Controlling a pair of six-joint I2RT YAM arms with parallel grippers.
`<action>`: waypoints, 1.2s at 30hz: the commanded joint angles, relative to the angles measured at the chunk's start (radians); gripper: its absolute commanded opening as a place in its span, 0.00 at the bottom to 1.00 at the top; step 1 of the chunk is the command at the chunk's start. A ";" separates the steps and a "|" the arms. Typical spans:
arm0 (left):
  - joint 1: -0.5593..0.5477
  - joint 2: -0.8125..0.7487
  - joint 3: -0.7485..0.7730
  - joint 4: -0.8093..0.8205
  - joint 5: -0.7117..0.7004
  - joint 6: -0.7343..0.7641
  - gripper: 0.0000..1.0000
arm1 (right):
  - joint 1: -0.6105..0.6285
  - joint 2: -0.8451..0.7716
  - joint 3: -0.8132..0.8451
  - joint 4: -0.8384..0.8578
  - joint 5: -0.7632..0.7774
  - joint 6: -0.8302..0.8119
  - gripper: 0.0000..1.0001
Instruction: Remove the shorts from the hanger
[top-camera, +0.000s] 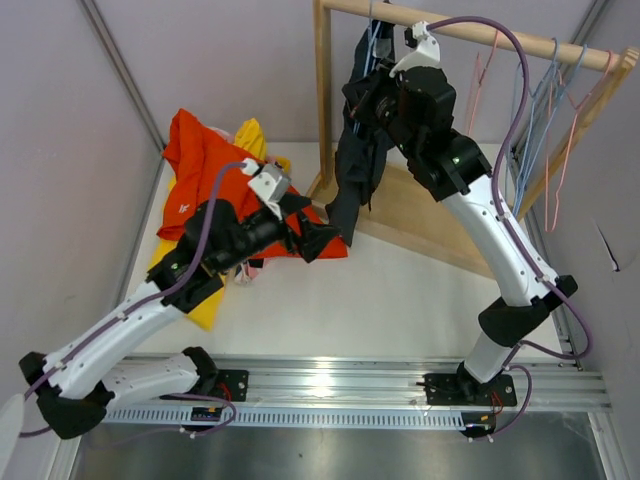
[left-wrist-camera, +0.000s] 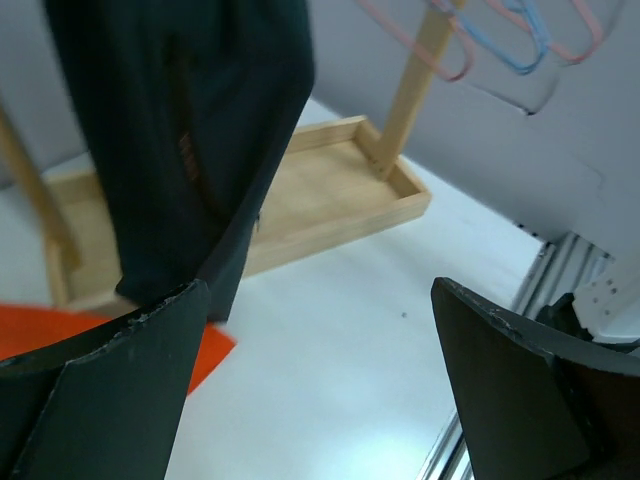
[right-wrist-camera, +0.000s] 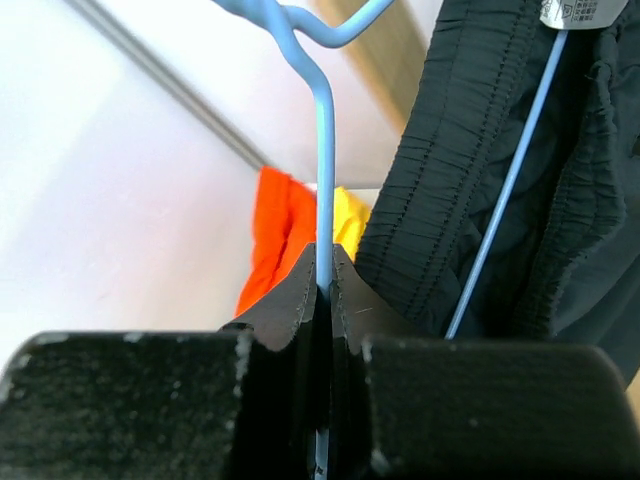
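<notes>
Dark slate grey shorts (top-camera: 352, 175) hang on the wooden rack (top-camera: 323, 90), with the right gripper (right-wrist-camera: 322, 275) on their blue wire hanger (right-wrist-camera: 323, 150).
The rack stands at the table's (top-camera: 400, 300) far edge, and the shorts hang from its rail near the left post. Orange-red shorts (top-camera: 200, 160) and yellow shorts (top-camera: 250, 135) lie heaped at the far left corner. The left gripper (left-wrist-camera: 315, 290) hovers near the hanging hem, fingers spread wide, holding nothing. The right gripper's 2 fingers are clenched on the hanger's neck.

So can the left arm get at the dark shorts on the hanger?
Probably yes. The left gripper is open, and the lower edge of the dark shorts hangs just ahead of it with nothing between. The right gripper is shut on the blue hanger up top, clear of that path.
</notes>
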 joint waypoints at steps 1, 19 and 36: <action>-0.048 0.082 0.050 0.187 0.079 0.037 0.99 | 0.039 -0.074 0.036 0.045 0.057 0.020 0.00; -0.116 0.253 0.108 0.296 -0.082 0.040 0.11 | 0.093 -0.352 -0.163 -0.023 0.054 0.136 0.00; -0.674 -0.112 -0.340 0.352 -0.477 -0.055 0.00 | -0.019 -0.311 -0.099 -0.033 0.072 0.106 0.00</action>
